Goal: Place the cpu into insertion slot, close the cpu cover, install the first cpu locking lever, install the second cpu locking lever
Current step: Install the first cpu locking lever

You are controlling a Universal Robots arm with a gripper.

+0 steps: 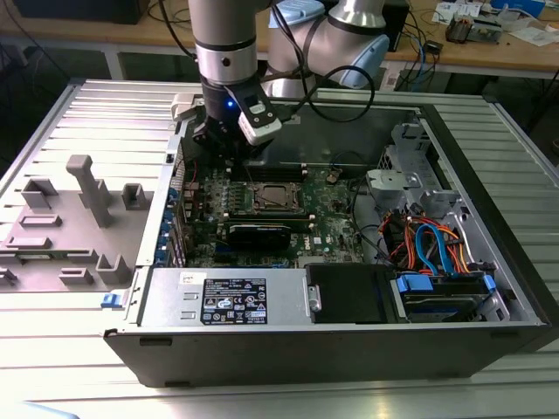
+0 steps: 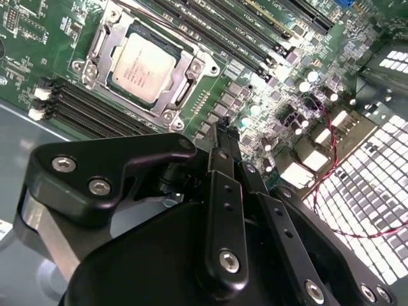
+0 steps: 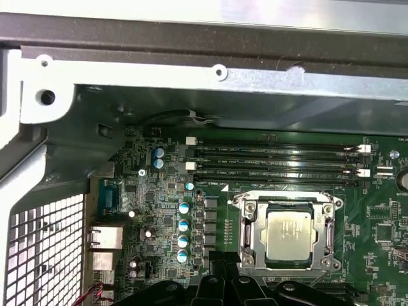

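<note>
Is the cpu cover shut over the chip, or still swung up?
Shut. In the first wrist view the cpu cover lies flat on the board, framing the cpu, whose metal top shows through the cut-out.

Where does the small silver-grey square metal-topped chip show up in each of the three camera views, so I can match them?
Exterior view: the small silver-grey square chip lies in the middle of the green motherboard.
Second wrist view: the chip sits inside a silvery metal frame.
First wrist view: the chip sits in that same frame.
Shared landmark: the long black memory slots beside it.
</note>
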